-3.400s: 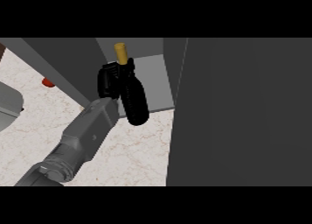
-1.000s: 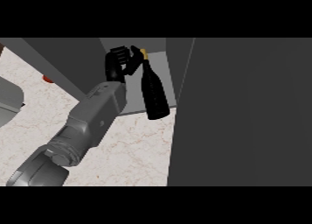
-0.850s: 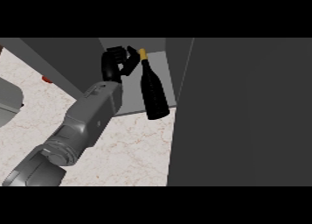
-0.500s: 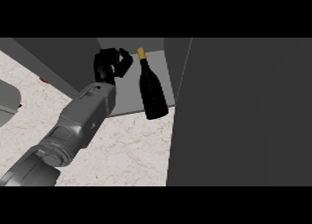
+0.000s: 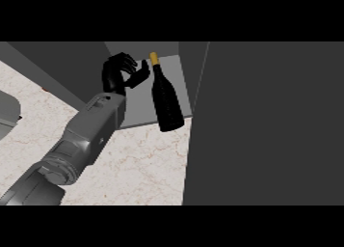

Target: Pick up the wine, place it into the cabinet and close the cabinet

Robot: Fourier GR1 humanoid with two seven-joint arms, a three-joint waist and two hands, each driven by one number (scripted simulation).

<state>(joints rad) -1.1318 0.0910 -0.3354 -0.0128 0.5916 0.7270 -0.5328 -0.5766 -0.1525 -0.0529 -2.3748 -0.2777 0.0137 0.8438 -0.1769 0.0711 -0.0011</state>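
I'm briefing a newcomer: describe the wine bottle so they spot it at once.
Find the open grey cabinet at the top of the marbled counter. On its floor stands the wine bottle, just right of the black left hand. It alone is tall, dark and yellow-capped.

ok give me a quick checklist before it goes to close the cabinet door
1. Wine bottle released: ok, the left hand sits beside it with a gap and relaxed fingers.
2. Bottle standing on the cabinet shelf: ok, though its base sits near the shelf's front edge.
3. Bottle fully clear of the door's path: cannot tell from this steep view.
4. Left forearm out of the cabinet opening: not ok, the hand is inside the opening.
5. Cabinet door open and reachable: ok, the dark panel fills the view's right.
6. Right hand ready for the door: cannot tell, it is not in view.
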